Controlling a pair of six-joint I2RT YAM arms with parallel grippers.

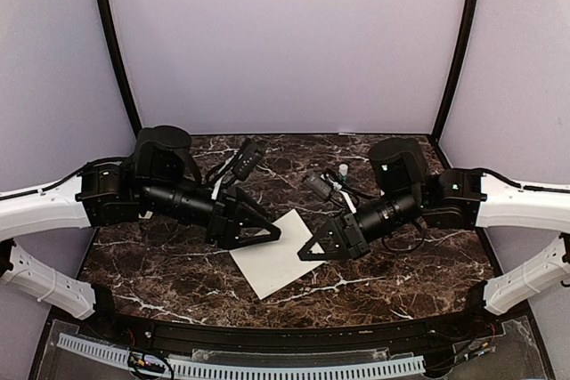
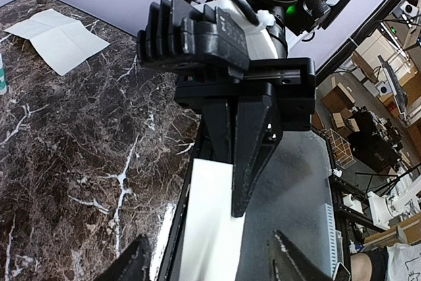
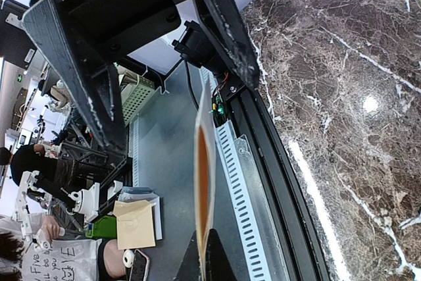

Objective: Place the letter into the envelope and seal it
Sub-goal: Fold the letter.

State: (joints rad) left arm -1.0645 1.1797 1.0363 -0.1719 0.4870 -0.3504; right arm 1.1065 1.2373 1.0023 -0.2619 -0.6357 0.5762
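Currently the right end effector (image 1: 307,251) is clamped on the envelope (image 1: 276,260) and holds it in the air above the near part of the desk (image 1: 178,273), so the paper runs straight out from its fingers toward the left end effector (image 1: 272,236). That left unit is the nearer free one, and its fingers stand apart on either side of the envelope's edge, with no contact that can be made out. Nothing shows inside the envelope; the letter (image 2: 59,37) lies flat on the desk, well apart from both.
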